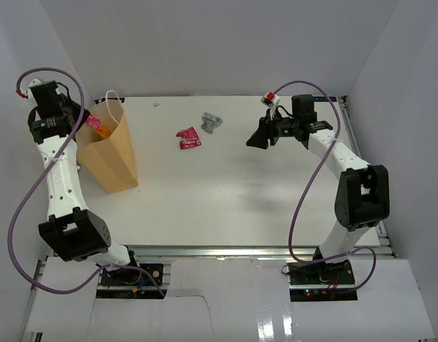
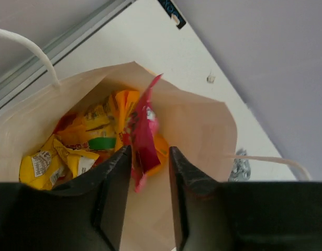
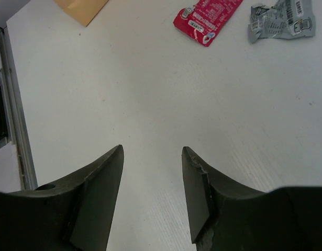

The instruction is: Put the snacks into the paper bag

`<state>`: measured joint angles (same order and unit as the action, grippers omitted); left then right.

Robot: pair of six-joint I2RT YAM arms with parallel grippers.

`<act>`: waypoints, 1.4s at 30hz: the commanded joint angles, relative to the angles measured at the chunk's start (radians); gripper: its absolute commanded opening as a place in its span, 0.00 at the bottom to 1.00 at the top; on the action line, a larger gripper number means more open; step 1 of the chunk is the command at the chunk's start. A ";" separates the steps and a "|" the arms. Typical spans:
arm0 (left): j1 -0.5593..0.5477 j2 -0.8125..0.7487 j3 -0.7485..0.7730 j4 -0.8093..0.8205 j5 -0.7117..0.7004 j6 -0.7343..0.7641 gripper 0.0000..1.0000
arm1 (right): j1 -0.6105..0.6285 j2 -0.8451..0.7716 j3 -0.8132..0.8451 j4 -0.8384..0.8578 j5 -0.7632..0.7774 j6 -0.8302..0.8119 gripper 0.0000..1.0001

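Observation:
The tan paper bag stands upright at the far left. My left gripper hovers over its mouth. In the left wrist view the left gripper has its jaws apart, and a pink-red packet hangs edge-on between them, beside the left finger and clear of the right one. Yellow packets and an orange pouch lie inside the bag. A red wrapper and a grey wrapper lie on the table. My right gripper is open and empty, right of them.
The bag's white cord handles arch over its mouth. In the right wrist view the red wrapper and the grey wrapper lie ahead of the right gripper, and a corner of the bag shows far off.

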<state>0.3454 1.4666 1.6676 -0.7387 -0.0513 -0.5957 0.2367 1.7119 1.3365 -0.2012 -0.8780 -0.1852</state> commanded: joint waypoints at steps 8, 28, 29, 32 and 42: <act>0.006 -0.077 0.004 0.054 0.119 0.011 0.78 | 0.128 0.199 0.324 -0.219 0.131 -0.080 0.57; 0.004 -0.660 -0.503 0.351 0.731 -0.099 0.98 | 0.340 0.753 0.860 0.150 1.085 0.323 0.82; 0.004 -0.684 -0.517 0.351 0.741 -0.113 0.98 | 0.342 0.770 0.862 0.186 1.096 0.340 0.80; 0.004 -0.713 -0.549 0.348 0.765 -0.121 0.98 | 0.343 0.817 0.891 0.223 1.110 0.401 0.77; 0.004 -0.713 -0.585 0.335 0.789 -0.148 0.98 | 0.348 0.902 0.940 0.253 1.034 0.621 0.72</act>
<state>0.3450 0.7635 1.0924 -0.4068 0.7120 -0.7265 0.5728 2.6041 2.2311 -0.0132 0.1692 0.3389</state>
